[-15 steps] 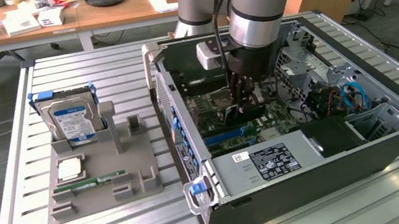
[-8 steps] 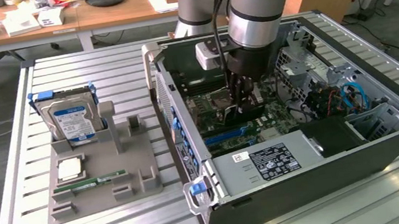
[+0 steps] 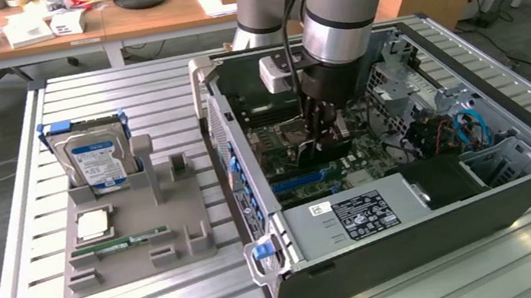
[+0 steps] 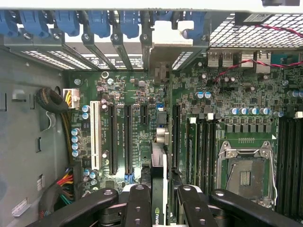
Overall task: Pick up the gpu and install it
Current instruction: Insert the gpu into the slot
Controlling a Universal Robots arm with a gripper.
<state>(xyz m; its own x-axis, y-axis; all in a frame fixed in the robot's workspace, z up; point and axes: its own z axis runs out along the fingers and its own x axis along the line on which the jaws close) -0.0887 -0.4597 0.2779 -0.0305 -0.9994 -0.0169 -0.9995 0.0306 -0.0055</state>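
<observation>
**Bench (image 3: 135, 97), contents as you find them**

1. Gripper (image 4: 163, 196) – you see it lowered into the open computer case (image 3: 440, 226), above the motherboard (image 4: 132, 94). Its dark fingers (image 4: 139, 203) pinch the gpu from both sides.
2. Gpu (image 4: 158, 156) – you see it edge-on between the fingers, standing upright on its long edge, with a green logo on the upper edge. It runs in line with the long expansion slots (image 4: 113, 137), between them and the memory slots. You cannot tell whether its lower edge has reached a slot.
3. Computer case – lies on its side with the open face up, along the bench edge at the exterior view's right.
4. Power supply (image 3: 356, 214) – grey box with a black label, in the case's near corner.
5. Processor socket (image 4: 246, 175) – metal-framed, on the motherboard, well apart from the gpu.
6. Blue cable (image 3: 474, 129) – looped inside the case, toward its wall at the exterior view's right.
7. Grey fixture tray (image 3: 107, 274) – you find it beside the case, toward the bench edge at the exterior view's left.
8. Hard drive (image 3: 97, 159) – silver with a blue label, upright at the tray's far end.
9. Processor chip (image 3: 93, 224) – flat on the tray, in front of the hard drive.
10. Memory stick (image 3: 119, 245) – narrow and green, standing on its long edge just in front of the chip.
</observation>
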